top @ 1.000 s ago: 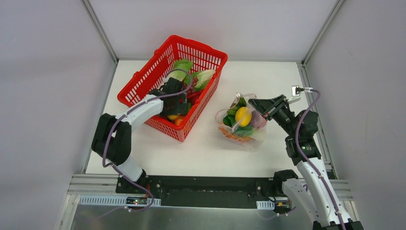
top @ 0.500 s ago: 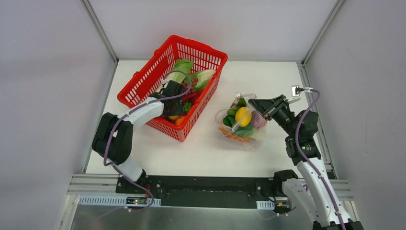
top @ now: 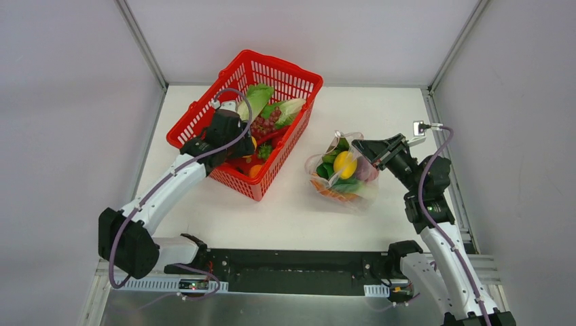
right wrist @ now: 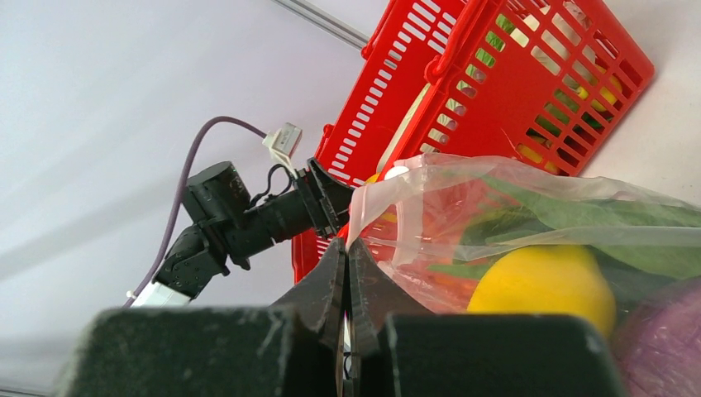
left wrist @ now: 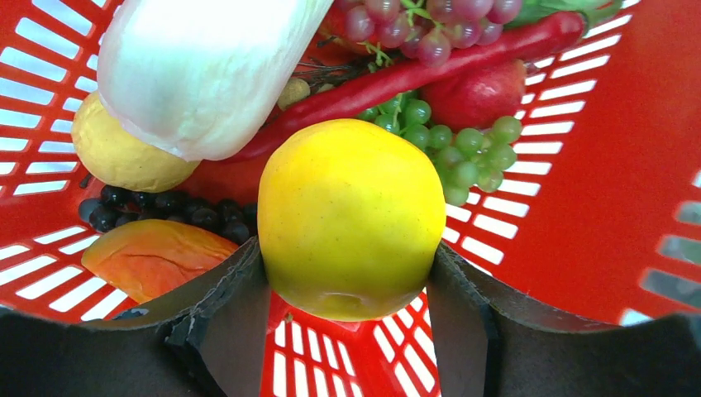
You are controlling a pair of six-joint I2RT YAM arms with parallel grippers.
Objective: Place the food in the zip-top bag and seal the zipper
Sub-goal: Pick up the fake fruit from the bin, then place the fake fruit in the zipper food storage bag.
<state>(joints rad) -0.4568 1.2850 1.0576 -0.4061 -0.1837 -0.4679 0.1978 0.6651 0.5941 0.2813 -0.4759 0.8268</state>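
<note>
Between the left jaws, clamped from both sides: a yellow fruit, high inside the red basket at far left. Off to the right, past the basket's near wall, on the worktop: the clear bag, part-filled, standing upright, its mouth edge pinched in the closed right jaws and held up. Nearer the fruit by far: the left arm, stretched from the near-left base, wrist tipped down into the basket. Likely next: lift clear, then swing right to the bag's mouth.
</note>
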